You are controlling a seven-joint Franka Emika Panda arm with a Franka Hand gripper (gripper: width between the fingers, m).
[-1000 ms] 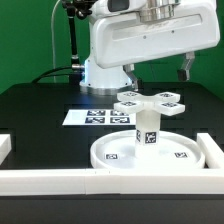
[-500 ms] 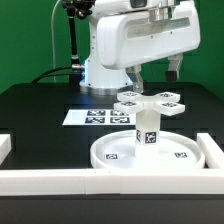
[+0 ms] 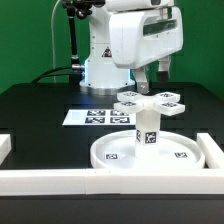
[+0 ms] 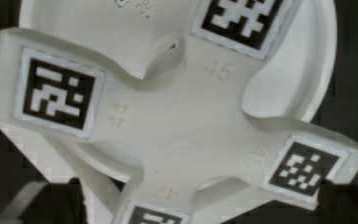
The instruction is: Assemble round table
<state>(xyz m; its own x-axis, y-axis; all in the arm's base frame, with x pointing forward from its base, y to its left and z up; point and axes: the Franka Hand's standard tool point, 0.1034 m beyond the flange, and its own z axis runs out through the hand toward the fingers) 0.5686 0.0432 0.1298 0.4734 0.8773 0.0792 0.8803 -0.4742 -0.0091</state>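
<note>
The large flat disc point(image 3: 118, 152) lies inside the white border bars. The short cylinder leg point(image 3: 147, 129) stands upright on it, and the cross-shaped piece point(image 3: 150, 100) sits on top of the leg. My gripper point(image 3: 153, 72) hangs a little above and behind the cross. Its two fingers are apart and hold nothing. The wrist view looks straight down on the cross point(image 4: 176, 110) with its tagged arms, and the disc point(image 4: 87, 15) shows beneath it. My fingers show at the bottom corners of the wrist view.
The marker board point(image 3: 92, 117) lies on the black table behind the disc. White border bars run along the front point(image 3: 50, 181) and the exterior view's right point(image 3: 212, 148). The robot base point(image 3: 100, 70) stands at the back.
The arm's wrist has swung toward the exterior view's left and turned. The fingers sit about as close over the cross piece as before. The table parts have not moved.
</note>
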